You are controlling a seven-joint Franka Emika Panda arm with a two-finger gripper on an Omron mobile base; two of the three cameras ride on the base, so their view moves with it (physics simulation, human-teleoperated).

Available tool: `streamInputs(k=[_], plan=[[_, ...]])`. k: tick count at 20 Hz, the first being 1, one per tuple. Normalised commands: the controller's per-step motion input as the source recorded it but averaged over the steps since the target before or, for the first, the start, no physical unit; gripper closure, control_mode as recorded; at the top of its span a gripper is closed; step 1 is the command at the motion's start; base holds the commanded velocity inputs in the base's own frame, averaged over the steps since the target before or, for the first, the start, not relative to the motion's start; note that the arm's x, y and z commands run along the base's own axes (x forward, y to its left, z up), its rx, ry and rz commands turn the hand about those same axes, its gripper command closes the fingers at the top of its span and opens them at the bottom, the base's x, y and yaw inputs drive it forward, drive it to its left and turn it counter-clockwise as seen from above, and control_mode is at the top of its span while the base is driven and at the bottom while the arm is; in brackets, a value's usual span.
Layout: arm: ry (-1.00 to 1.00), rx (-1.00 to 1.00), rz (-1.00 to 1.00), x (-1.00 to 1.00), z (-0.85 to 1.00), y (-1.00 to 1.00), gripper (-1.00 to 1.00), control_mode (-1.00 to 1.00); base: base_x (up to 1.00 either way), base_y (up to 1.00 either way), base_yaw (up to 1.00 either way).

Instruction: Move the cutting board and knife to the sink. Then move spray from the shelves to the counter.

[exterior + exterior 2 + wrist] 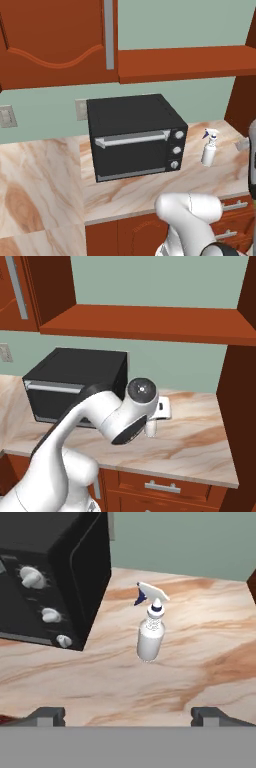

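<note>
One white spray bottle (150, 632) stands upright on the beige marble counter (210, 657), straight ahead of the gripper (128, 714) and a little beyond it — the whole relation any coming move would turn on. The bottle's long axis runs vertical, its pale trigger nozzle pointing toward the black toaster oven (50, 572) that sits just beside it, apart and not touching. In the hand view the two dark finger tips (47, 715) rest low and spread wide, nothing between them; the jaws stand fully apart and the bottle is free of them. With one arm on this rig, there is no choice of hand.

From the left base camera the bottle shows to the right of the oven's three knobs, well inside the counter's front edge, with bare stone all round it. The reddish-brown plank shelf (190, 62) runs above, with nothing visible on its upper face from these angles. Judged from how things lie, the spray is already down on the counter — the task's last clause looks met. Sink, cutting board and knife are not to be made out here, so that half cannot be judged.

Pale green wall, reddish-brown cabinets (50, 40) above and drawers (170, 487) with metal pulls below close the scene.
</note>
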Motion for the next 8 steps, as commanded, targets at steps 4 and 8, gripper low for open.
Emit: streamInputs(k=[4,8], plan=[[0.0,0.0,0.0,-0.56,0.37,1.0,-1.0,-1.0,0.0,0.0,0.0],[0.0,0.0,0.0,-0.43,0.53,1.0,-1.0,-1.0,0.0,0.0,0.0]])
